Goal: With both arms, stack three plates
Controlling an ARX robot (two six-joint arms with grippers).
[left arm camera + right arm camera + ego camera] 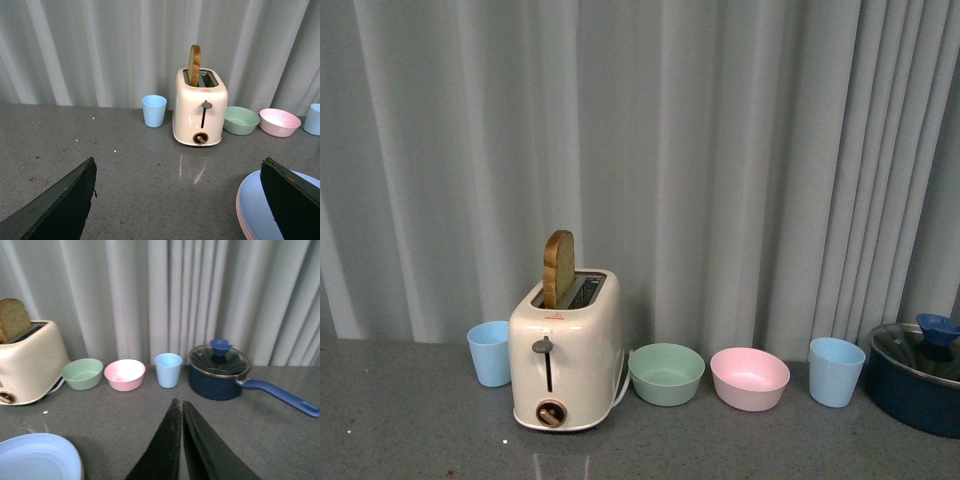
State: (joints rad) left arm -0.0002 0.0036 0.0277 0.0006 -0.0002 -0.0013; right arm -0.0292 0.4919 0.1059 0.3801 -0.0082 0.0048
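Observation:
In the left wrist view a light blue plate lies on the grey counter, with the pink rim of another plate showing right under it. My left gripper is open over bare counter, and its one finger covers part of the blue plate. The same light blue plate shows at the edge of the right wrist view. My right gripper is shut with nothing between its fingers, apart from that plate and above the counter. The front view shows no plate and no arm.
Along the curtain stand a blue cup, a cream toaster holding a bread slice, a green bowl, a pink bowl and another blue cup. A dark blue lidded pot has its handle pointing away from the bowls.

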